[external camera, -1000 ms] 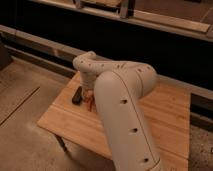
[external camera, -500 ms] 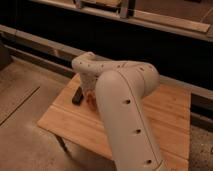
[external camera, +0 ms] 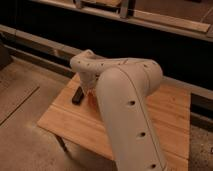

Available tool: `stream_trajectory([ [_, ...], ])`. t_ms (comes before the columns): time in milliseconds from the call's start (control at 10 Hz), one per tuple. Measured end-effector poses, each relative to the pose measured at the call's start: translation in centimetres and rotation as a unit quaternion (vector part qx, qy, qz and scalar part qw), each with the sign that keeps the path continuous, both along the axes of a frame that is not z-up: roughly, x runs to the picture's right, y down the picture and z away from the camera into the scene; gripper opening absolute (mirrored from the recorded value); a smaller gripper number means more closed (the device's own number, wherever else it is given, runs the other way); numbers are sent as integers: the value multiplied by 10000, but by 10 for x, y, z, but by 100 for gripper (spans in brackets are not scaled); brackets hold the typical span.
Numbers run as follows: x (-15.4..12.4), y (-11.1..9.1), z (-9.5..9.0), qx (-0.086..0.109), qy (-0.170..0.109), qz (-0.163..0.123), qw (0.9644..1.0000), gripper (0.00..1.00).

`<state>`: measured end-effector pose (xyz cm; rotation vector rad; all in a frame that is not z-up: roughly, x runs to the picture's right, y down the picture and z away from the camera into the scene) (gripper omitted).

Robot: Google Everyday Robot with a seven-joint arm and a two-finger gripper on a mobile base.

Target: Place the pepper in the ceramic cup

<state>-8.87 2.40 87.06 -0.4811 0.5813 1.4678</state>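
My white arm (external camera: 125, 100) reaches over the wooden table (external camera: 172, 117) from the front and hides much of it. The gripper (external camera: 89, 92) is at the arm's far end, low over the table's left part, mostly hidden behind the wrist. A small red-orange patch, the pepper (external camera: 93, 99), shows right below the wrist, next to the gripper. I cannot tell whether it is held or lies on the table. The ceramic cup is hidden from view.
A black rectangular block (external camera: 77, 95) lies on the table just left of the gripper. The table's left edge (external camera: 55, 107) is close by, with the floor (external camera: 25, 110) beyond. A dark wall with a rail (external camera: 165, 30) runs behind the table.
The arm's large link has shifted slightly. The wrist stays over the same spot, and the black block has not moved.
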Motion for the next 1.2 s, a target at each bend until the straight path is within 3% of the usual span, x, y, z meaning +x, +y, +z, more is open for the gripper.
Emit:
stream_trajectory([
  [300, 8, -35, -14, 282, 44, -119, 9995, 0],
  [700, 41, -80, -2, 442, 72, -135, 9989, 0],
  [1000, 90, -108, 10, 473, 222, 185, 9985, 0],
  [1200, 110, -114, 12, 452, 294, 387, 9978, 0],
])
